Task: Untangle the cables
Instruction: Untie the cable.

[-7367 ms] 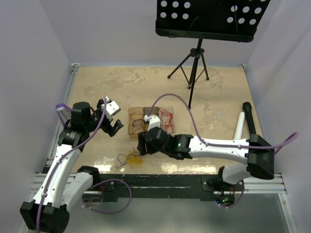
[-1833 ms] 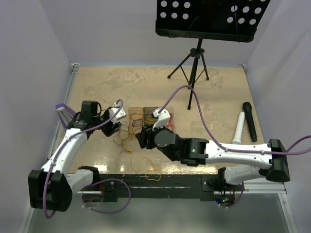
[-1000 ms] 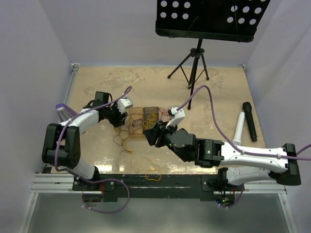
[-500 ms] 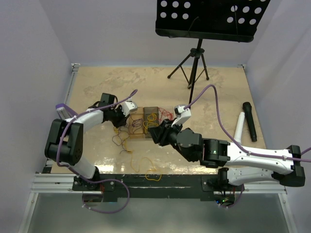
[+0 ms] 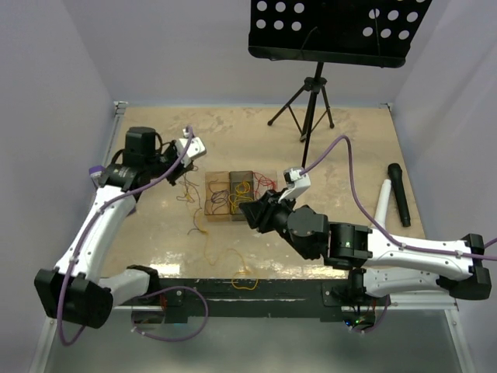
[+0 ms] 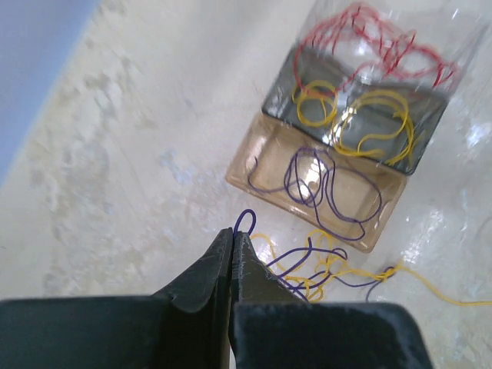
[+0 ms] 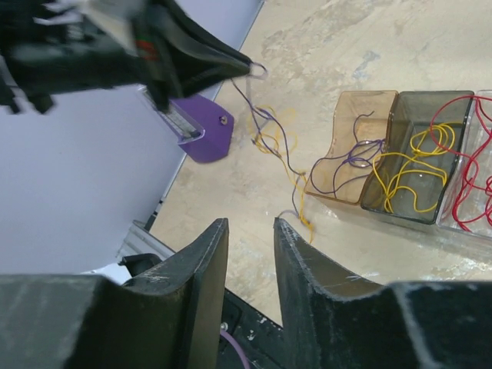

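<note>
Black and pinched fully together, the left gripper has hold of a thin dark purple wire, whose small loop pokes out just above the fingertips. The strand trails down to a knot of thin yellow and purple wires lying on the pale table, just beside the row of small transparent trays holding sorted purple, yellow and red loops. The right gripper hangs near the trays, jaws partly apart, holding nothing.

The wires look feather-light, limp and slippery. I judge a pinch at a free end or loop best, drawn gently away from the knot.

Half a second earlier the left gripper sat low by the trays with jaws apart. Now it is raised and closed.
</note>
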{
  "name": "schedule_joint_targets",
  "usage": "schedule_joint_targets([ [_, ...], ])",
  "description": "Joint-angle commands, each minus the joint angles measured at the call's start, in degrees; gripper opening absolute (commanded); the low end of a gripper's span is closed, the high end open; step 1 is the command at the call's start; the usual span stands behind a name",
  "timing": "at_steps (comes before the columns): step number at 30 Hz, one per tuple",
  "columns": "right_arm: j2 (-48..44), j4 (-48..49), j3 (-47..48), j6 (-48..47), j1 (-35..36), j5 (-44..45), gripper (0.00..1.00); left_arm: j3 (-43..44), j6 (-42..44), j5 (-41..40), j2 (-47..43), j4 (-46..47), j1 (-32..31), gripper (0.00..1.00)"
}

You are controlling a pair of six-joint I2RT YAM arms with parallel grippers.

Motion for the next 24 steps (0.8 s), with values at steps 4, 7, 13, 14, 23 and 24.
schedule_joint_targets([
  [4, -1.24, 9.68, -3.6, -3.76, -0.1, -2.91, 0.48, 18.75, -2.53, 9.58, -7.31, -19.84, 0.3, 0.0],
  [7, 0.43, 15.14, -3.69, -7.37, -0.01, -5.19, 0.54, 22.71, -4.99, 12.13, -9.34, -22.4, 0.3, 0.0],
  [13, 9.21, 19.01, 3.07, -13.17, 0.69, -7.05, 0.6, 27.55, -10.53, 16.17, -9.87, -23.46, 0.3, 0.0],
  [14, 10.53, 19.97, 4.03, -14.13, 0.78, -6.7, 0.6, 27.73, -10.71, 16.96, -9.78, -23.81, 0.3, 0.0],
  [23, 18.26, 31.49, 8.52, -19.41, 1.31, -5.21, 0.6, 29.57, -15.01, 21.45, -9.43, -23.9, 0.22, 0.0],
  [24, 19.15, 32.71, 9.22, -20.03, 1.22, -4.76, 0.6, 29.84, -15.45, 21.89, -9.43, -23.81, 0.21, 0.0],
])
